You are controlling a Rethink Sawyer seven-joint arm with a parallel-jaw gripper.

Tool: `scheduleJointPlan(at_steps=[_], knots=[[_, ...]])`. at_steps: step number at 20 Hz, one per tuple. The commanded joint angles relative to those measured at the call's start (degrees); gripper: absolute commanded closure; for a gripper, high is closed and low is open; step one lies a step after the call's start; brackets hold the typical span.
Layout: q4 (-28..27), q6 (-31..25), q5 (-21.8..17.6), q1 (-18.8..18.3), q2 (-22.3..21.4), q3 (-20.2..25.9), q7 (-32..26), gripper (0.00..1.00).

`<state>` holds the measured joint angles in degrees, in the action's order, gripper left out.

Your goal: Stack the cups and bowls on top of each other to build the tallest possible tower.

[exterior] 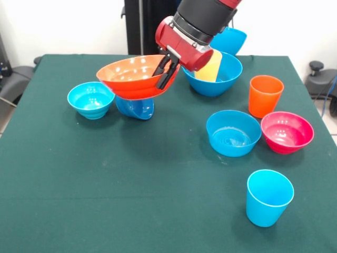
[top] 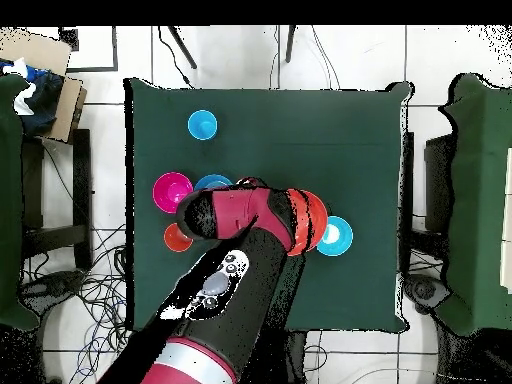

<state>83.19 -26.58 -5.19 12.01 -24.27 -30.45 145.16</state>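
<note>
Near on the surface (exterior: 105, 211) stand a light blue cup (exterior: 269, 197) and loose bowls. Farther back left, the claw (exterior: 165, 71) grips the rim of the wide orange bowl (exterior: 134, 77), tilted above a dark blue bowl (exterior: 135, 108). Placing seems underway; next, level and lower it squarely.

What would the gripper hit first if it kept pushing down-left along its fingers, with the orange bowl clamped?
Probably the dark blue bowl on its side under the orange bowl: the gripper points that way. Depth is unclear.
</note>
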Motion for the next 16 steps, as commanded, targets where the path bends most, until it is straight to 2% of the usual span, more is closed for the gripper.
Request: scheduleJointPlan(at_steps=[1,9,16], knots=[[-3.9,8.2,2.5,0.1,4.8,3.3,9.9,1.00],[-4.6,14.2,6.2,0.1,9.9,3.0,10.8,1.00],[-4.8,15.2,9.7,1.1,11.8,1.4,9.9,1.00]])
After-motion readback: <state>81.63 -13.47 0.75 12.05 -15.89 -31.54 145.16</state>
